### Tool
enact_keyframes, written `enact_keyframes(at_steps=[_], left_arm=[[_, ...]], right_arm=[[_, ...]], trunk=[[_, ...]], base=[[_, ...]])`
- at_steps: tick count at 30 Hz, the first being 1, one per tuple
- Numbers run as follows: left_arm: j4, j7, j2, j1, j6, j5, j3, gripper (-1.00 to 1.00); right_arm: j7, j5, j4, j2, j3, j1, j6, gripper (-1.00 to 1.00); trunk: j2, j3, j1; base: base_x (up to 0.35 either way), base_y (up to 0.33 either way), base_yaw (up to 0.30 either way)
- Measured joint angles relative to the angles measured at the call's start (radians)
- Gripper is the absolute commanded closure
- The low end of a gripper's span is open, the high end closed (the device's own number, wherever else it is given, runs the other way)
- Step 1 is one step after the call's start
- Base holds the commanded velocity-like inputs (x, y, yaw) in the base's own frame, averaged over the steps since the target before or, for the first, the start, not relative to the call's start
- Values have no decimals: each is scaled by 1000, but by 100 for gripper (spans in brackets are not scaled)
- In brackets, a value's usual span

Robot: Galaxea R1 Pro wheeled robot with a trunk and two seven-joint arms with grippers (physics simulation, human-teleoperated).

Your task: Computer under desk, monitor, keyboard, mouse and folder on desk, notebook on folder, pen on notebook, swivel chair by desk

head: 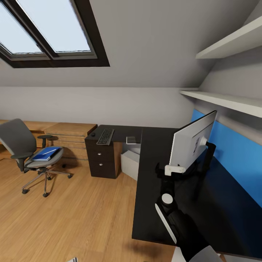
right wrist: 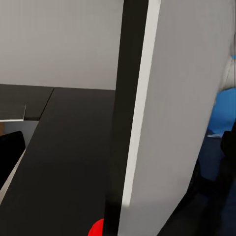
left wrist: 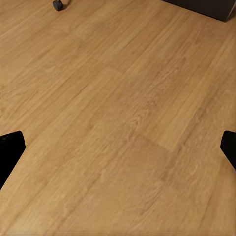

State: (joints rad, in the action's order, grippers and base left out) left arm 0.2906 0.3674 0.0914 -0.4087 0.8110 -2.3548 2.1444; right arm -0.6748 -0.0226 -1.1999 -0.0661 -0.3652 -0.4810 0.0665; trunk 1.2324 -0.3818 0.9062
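Head view: your right hand [head: 174, 169] is open around the monitor's edge; jerk and it tips off the worktop [head: 153, 189].

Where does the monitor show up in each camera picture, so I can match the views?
Head view: the monitor stands right of centre on the desk, grey back toward the camera, right pincer at its lower edge.
Left wrist view: not in it; wood floor.
Right wrist view: its grey back and black edge run top to bottom, very close.
Shared landmark: the black desk top, in head and right wrist views.
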Motion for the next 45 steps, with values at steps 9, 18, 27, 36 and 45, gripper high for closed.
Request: enact_keyframes(at_steps=[9, 18, 27, 36, 45], left_arm=[[0, 1, 0, 0, 0, 0, 0, -100], [0, 0, 0, 0, -1, 0, 0, -100], [0, -1, -1, 0, -2, 0, 0, -100], [0, -3, -2, 1, -2, 1, 0, -100], [0, -3, -2, 0, -1, 1, 0, -100]], right_arm=[[-43, -5, 3, -1, -4, 0, -24, -100], [-49, -2, 121, -2, 1, -48, -20, -100], [-49, 3, 250, -5, 3, -160, -19, -100], [-52, 4, 274, -6, 18, -185, -18, -100], [-55, 4, 301, -6, 101, -212, -14, -100]], trunk=[[0, 0, 0], [0, 0, 0], [0, 0, 0], [0, 0, 0], [0, 0, 0]], base=[[0, 0, 0], [0, 0, 0], [0, 0, 0], [0, 0, 0], [0, 0, 0]])
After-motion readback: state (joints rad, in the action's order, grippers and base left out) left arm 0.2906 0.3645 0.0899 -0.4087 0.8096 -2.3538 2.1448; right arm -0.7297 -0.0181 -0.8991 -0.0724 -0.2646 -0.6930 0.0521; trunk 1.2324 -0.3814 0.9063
